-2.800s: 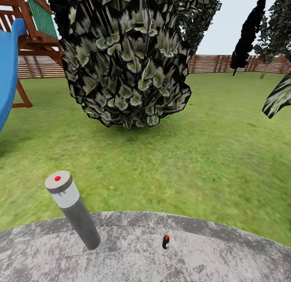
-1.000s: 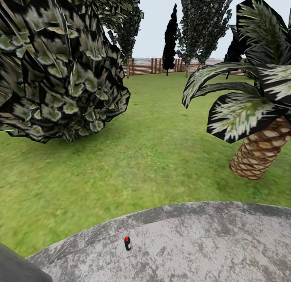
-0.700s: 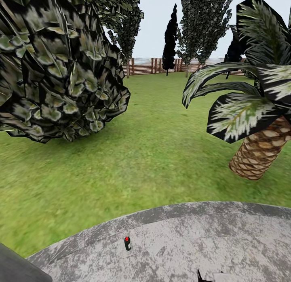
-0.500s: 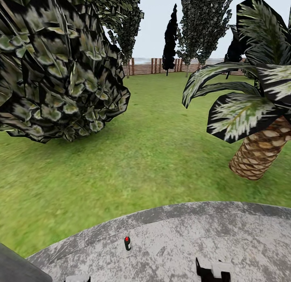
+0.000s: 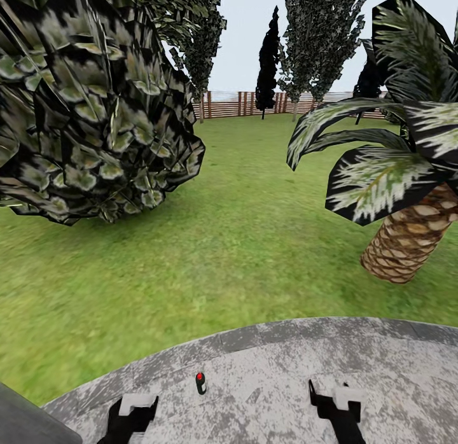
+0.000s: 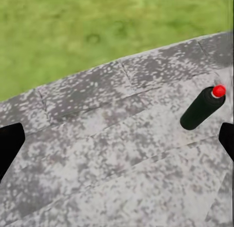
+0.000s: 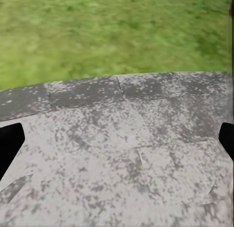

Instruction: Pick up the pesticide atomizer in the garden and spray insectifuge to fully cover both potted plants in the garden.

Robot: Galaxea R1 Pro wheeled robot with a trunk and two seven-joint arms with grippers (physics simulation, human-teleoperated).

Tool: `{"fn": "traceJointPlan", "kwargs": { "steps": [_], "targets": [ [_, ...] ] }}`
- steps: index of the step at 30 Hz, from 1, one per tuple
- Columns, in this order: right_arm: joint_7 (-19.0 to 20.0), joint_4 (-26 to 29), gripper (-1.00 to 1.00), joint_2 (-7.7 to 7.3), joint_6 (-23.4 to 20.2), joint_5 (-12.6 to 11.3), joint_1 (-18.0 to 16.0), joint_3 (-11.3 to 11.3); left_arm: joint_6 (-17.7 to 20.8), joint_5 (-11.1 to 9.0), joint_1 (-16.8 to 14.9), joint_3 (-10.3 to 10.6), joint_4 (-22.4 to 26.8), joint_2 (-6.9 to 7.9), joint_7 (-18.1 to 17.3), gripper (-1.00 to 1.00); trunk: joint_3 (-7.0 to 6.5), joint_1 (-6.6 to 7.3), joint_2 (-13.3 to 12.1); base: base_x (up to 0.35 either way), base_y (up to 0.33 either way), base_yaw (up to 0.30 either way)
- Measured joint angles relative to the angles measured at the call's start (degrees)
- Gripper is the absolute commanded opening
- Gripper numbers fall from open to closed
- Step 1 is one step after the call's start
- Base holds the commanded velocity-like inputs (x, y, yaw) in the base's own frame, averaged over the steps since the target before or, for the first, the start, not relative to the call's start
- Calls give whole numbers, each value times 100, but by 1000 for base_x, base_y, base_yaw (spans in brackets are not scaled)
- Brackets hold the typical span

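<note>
Pesticide atomizer (image 5: 200,383) upright on round grey paved patch (image 5: 394,367), red tip up, between both grippers, nearer left gripper (image 5: 132,413), touching neither. Jaws: left spread wide, nothing held; finger edges at both sides of wrist frame, atomizer (image 6: 203,108) near one finger, not betw. them. Right gripper (image 5: 337,402) likewise wide apart, empty, over bare paving (image 7: 117,154).

Judged reason for posture: both arms brought fwd and pre-opened for a pick; left better placed, needs small lateral shift to centre bottle.

Outward: lawn (image 5: 242,240) beyond patch edge, large dark shrub (image 5: 89,113) on left, palm (image 5: 407,240) on right, slatted fence (image 5: 254,104) far back. Potted plants not located.

Vs. 0.5 s ago: both grippers risen further into head view, esp. left; atomizer and camera unchanged.
</note>
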State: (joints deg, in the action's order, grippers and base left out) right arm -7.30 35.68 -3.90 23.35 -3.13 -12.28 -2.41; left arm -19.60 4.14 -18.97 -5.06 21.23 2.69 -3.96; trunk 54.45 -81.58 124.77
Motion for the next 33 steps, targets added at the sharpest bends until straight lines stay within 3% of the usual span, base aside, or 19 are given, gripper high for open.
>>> {"fn": "traceJointPlan", "kwargs": {
  "steps": [1,2,3,4,11,17,26,33],
  "targets": [
    [1,32,100,-32,-2,1,0,-10,32,29,-33,0,32,0,-33,100,0,0,0,0,0,0],
    [3,595,100,-55,-3,-4,3,-14,540,367,-323,3,160,2,-329,100,2,0,0,0,0,0],
    [6,933,100,-112,-5,8,-2,-27,711,380,-851,0,179,10,-532,100,-1,0,0,0,0,0],
    [7,943,100,-132,-5,4,0,-28,750,379,-912,-1,184,13,-599,100,-1,0,0,0,0,0],
    [10,926,100,-269,-6,35,0,-42,851,396,-816,21,145,28,-877,100,0,0,0,0,0,0],
    [26,929,100,-247,-6,373,1,-33,825,381,-759,16,101,72,-883,100,0,0,0,0,0,0],
    [17,954,100,-203,-11,421,1,-50,823,378,-754,2,163,88,-878,100,0,0,0,0,0,-9],
    [11,956,100,-201,-7,416,2,-53,661,378,-747,17,193,78,-886,100,-18,0,0,0,0,-216]
  ]
}}
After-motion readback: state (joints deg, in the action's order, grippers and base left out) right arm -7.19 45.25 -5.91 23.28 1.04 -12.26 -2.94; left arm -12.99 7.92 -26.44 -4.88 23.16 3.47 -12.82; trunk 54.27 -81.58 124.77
